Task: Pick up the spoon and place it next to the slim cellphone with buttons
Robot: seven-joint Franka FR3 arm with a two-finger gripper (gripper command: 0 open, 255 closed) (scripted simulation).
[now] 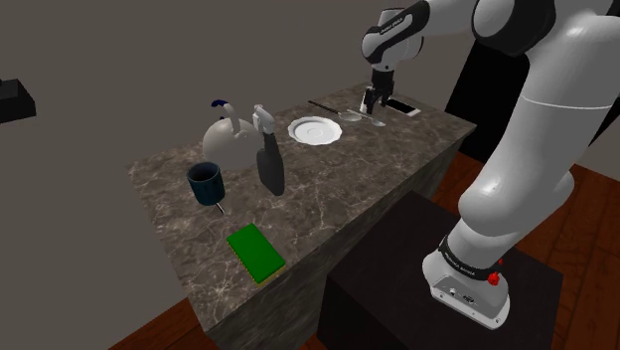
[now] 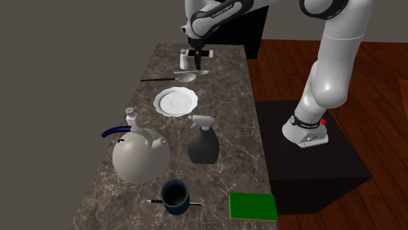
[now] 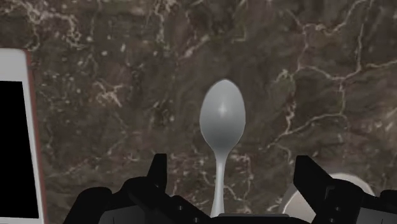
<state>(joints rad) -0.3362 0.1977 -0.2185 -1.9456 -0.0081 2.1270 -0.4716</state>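
Wrist view gives the close detail the other two lack: the small plain grey spoon (image 3: 222,121) lies flat on the dark brown marbled worktop (image 3: 127,76). Its oval bowl sits beyond the fingertips, and its thin handle runs straight back into the gap of the black two-finger gripper (image 3: 232,167). The fingers stand spread on either side of the handle without touching it, and the handle's end is hidden under the gripper body. Beside the spoon, with a strip of bare worktop between, is the white flat cellphone with a black screen (image 3: 14,133), cut off at the picture's edge; its buttons cannot be made out. On the spoon's other side a pale rounded shape (image 3: 321,194) is half hidden behind one finger and hard to identify. Second exterior view shows the wider layout: the spoon's long axis lies across the worktop's width, bowl toward that view's right, near the cellphone at the far end. A longer black-handled spoon (image 2: 186,77) lies roughly parallel, nearer that camera, then a white scalloped plate (image 2: 175,101). Shoulder view has the gripper low over the spoon, leaving most of it in view.
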